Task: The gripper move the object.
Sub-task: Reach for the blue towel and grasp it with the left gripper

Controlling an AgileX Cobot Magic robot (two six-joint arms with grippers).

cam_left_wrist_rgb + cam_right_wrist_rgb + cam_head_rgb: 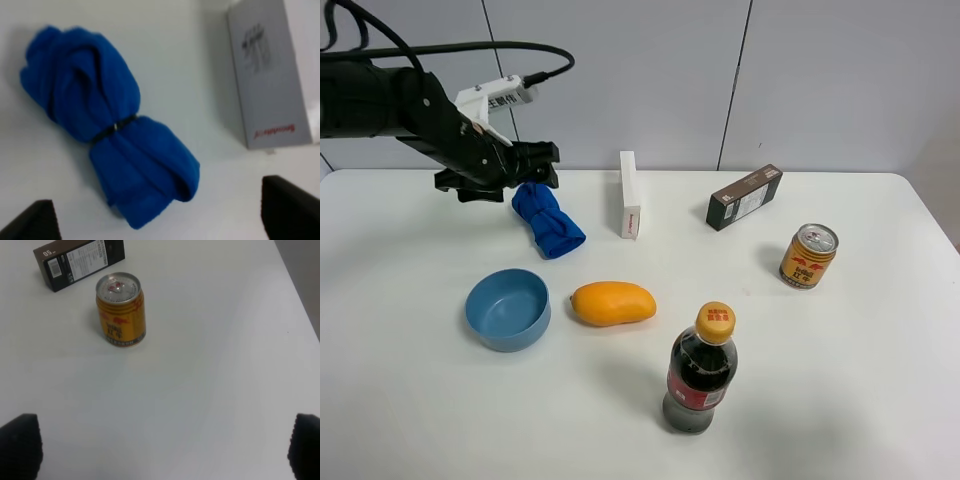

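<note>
Hovering at the back left of the white table (410,420), the left gripper (542,165) holds its jaws spread and unloaded above the far end of the blue cloth bundle (548,222), which lies flat near the upright white box (629,195) and behind the blue bowl (507,308). Only the left wrist view resolves the thin dark band (112,129) cinching the bundle's middle; only the high view takes in the mango (612,303) and cola bottle (701,370). The right gripper (162,447), outside the high view, appears solely in its wrist view, fingertips wide apart over bare table, facing the gold can (120,310) and dark box (80,261)
</note>
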